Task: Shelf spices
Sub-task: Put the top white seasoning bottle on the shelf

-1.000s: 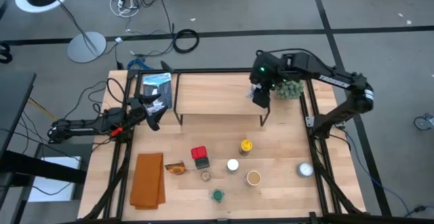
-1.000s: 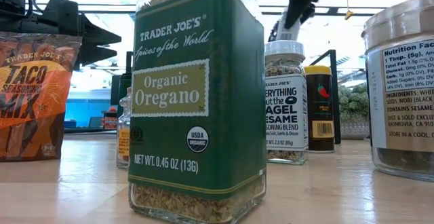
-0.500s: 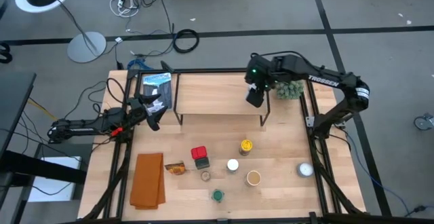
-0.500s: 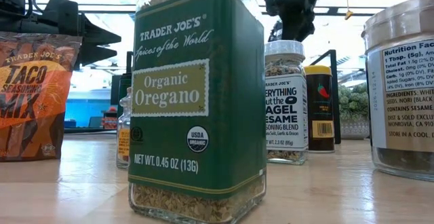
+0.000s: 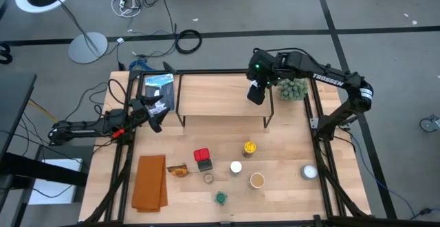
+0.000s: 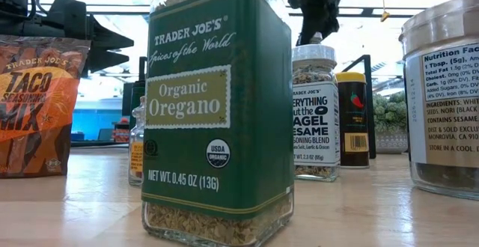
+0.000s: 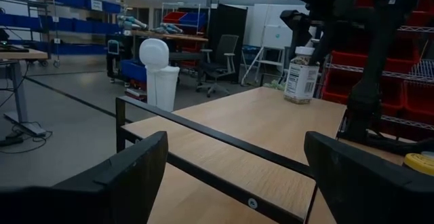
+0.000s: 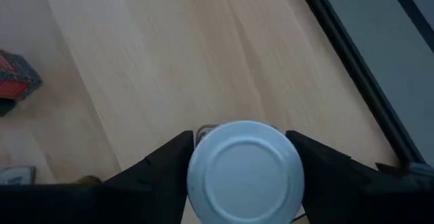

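A: What changed? The right gripper has slid along the shelf from its right end toward the middle, and its jaws are easing apart.

B: Holding anything?

A: A white-capped jar sits between the fingers, with a thin gap on each side, so likely just let go. Can't fully tell if a pad still touches; the cap hides the contact.

B: Where's the jar?

A: On the shelf top near its right end. The left wrist view shows it upright right under that claw. One spice shelved, I'd say.

B: The rest?

A: On the table in front of the shelf: red tin, yellow-lidded jar, oregano jar. Left gripper waits wide open and empty beside the shelf's left end.
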`<control>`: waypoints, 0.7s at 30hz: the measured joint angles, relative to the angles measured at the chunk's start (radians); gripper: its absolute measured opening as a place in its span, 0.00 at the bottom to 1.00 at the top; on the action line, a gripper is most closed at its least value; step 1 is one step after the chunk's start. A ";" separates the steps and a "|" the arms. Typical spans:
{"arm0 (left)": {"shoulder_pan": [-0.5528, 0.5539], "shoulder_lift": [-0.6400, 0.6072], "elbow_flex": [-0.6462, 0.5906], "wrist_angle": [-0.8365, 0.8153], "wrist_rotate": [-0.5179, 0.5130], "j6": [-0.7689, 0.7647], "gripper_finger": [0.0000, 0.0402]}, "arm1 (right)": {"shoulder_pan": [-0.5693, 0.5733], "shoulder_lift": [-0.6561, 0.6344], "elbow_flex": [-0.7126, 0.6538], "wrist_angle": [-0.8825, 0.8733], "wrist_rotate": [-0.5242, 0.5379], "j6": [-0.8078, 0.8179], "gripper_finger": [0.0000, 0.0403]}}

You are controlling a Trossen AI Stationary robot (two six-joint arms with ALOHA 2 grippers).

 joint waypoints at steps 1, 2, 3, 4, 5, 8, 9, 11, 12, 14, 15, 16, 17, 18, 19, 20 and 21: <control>0.000 0.000 0.000 0.000 0.000 0.000 0.87 | -0.002 0.000 0.000 0.000 0.000 -0.009 0.57; 0.000 0.000 0.000 0.000 0.000 0.000 0.87 | -0.003 0.000 0.000 0.000 0.000 -0.016 0.57; 0.000 0.000 0.000 0.000 0.000 0.000 0.87 | -0.005 0.000 0.000 0.000 0.000 -0.020 0.57; 0.000 0.000 0.000 0.000 0.000 0.000 0.87 | -0.008 0.000 0.000 0.000 0.000 -0.024 0.57; 0.000 0.000 0.000 0.000 0.000 0.000 0.87 | -0.010 0.000 0.000 0.000 0.000 -0.026 0.57; 0.000 0.000 0.000 0.000 0.000 0.000 0.87 | -0.011 -0.004 0.003 -0.001 0.000 -0.037 0.58; 0.000 0.000 0.000 0.000 0.000 0.000 0.87 | -0.014 -0.005 0.009 -0.002 0.001 -0.042 0.58; 0.000 0.000 0.000 0.000 0.000 0.000 0.87 | -0.015 -0.009 0.026 -0.002 0.001 -0.043 0.58; 0.000 0.000 0.000 0.000 0.000 0.000 0.87 | -0.015 -0.010 0.038 -0.002 0.001 -0.043 0.58; 0.000 0.000 0.000 0.000 0.000 0.000 0.87 | -0.016 -0.010 0.066 -0.004 0.002 -0.043 0.58; 0.000 0.000 0.000 0.000 0.000 0.000 0.87 | -0.016 -0.010 0.080 -0.005 0.002 -0.043 0.58; 0.000 0.000 0.000 0.000 0.000 0.000 0.87 | -0.016 -0.010 0.095 -0.006 0.002 -0.044 0.58; 0.000 0.000 0.000 0.000 0.000 0.000 0.87 | -0.016 -0.010 0.110 -0.007 0.002 -0.045 0.58; 0.000 0.000 0.000 0.000 0.000 0.000 0.87 | -0.016 -0.011 0.125 -0.011 0.002 -0.049 0.58; 0.000 0.000 0.000 0.000 0.000 0.000 0.87 | -0.016 -0.011 0.140 -0.021 0.006 -0.050 0.58; 0.000 0.000 0.000 0.000 0.000 0.000 0.87 | -0.016 -0.011 0.155 -0.040 0.016 -0.047 0.58; 0.000 0.000 0.000 0.000 0.000 0.000 0.87 | -0.015 -0.011 0.169 -0.062 0.031 -0.041 0.58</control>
